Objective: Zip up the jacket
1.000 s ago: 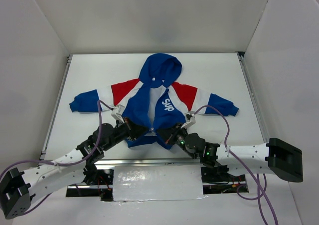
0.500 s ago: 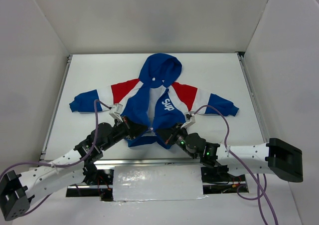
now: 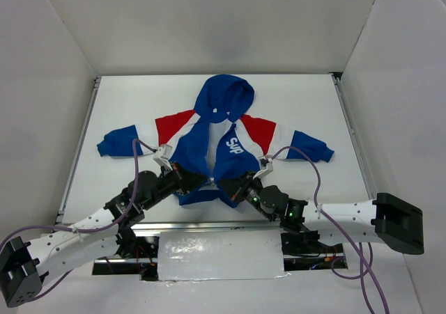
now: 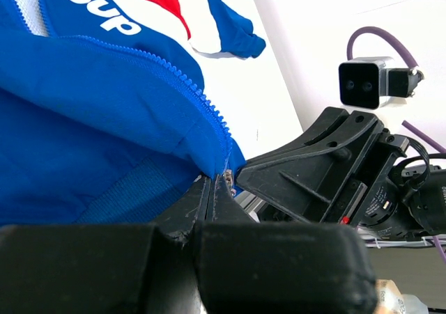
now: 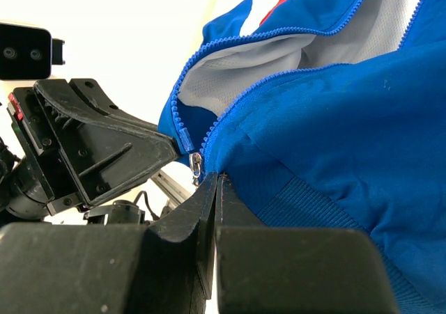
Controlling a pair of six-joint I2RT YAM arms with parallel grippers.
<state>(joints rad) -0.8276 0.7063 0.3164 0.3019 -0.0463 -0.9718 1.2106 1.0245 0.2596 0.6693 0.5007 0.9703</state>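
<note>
The jacket (image 3: pixel 216 136) lies face up on the table, hood at the far end, front open, white "SUP" on its right panel. My left gripper (image 3: pixel 203 182) is shut on the bottom corner of the left front panel (image 4: pixel 139 133), beside the zipper end (image 4: pixel 224 178). My right gripper (image 3: pixel 228 186) is shut on the bottom corner of the right front panel (image 5: pixel 334 119). The silver zipper slider (image 5: pixel 196 166) hangs just left of its tips. The two grippers face each other at the hem, close together.
The jacket sleeves spread left (image 3: pixel 115 141) and right (image 3: pixel 313 148). White walls enclose the table on three sides. A metal rail (image 3: pixel 209 225) runs along the near edge by the arm bases.
The left arm has shifted slightly to the left. The jacket and the right arm have hardly moved.
</note>
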